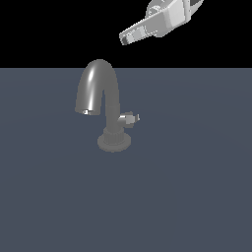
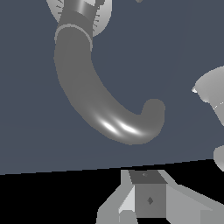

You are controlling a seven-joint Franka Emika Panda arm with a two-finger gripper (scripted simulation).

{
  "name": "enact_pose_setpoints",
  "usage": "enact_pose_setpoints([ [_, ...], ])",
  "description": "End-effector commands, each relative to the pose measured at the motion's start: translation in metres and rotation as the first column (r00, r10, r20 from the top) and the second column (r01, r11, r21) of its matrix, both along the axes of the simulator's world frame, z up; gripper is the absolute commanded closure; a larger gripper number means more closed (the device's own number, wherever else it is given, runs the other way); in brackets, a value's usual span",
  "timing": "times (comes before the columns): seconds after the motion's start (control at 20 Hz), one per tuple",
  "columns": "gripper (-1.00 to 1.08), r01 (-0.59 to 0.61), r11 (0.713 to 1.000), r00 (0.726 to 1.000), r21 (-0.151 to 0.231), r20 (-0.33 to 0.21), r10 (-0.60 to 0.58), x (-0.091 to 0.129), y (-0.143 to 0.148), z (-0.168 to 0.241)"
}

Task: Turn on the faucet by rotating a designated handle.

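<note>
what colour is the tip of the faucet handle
Light silvery, paler than the dark grey faucet; the handle shows best in the exterior view.

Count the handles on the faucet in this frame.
1. The handle sticks out sideways from the stem of the faucet just above its base, toward the exterior view's right. The stem's far side is hidden, so another there cannot be ruled out.

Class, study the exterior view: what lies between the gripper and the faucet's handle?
Nothing. In the exterior view the gripper hangs high above the handle, apart from it, with only bare background between.
</note>
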State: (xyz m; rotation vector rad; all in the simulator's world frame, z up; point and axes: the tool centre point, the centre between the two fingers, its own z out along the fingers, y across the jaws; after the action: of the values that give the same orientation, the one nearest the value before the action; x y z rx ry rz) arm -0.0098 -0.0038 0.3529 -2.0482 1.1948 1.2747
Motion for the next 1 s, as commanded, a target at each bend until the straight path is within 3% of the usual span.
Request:
enact_pose_setpoints([
  [0.0,1.08,0.059,0.998,0.996,0.029,-0.062,-0.058,0.009,-0.005,-0.015],
  [0.25,1.08,0.180,0.981,0.969,0.073,-0.185,-0.164,0.022,-0.014,-0.047],
  [0.45,1.08,0.280,0.955,0.927,0.097,-0.286,-0.243,0.029,-0.020,-0.075],
  [0.95,1.08,0.516,0.850,0.756,0.108,-0.523,-0.393,0.032,-0.031,-0.146],
])
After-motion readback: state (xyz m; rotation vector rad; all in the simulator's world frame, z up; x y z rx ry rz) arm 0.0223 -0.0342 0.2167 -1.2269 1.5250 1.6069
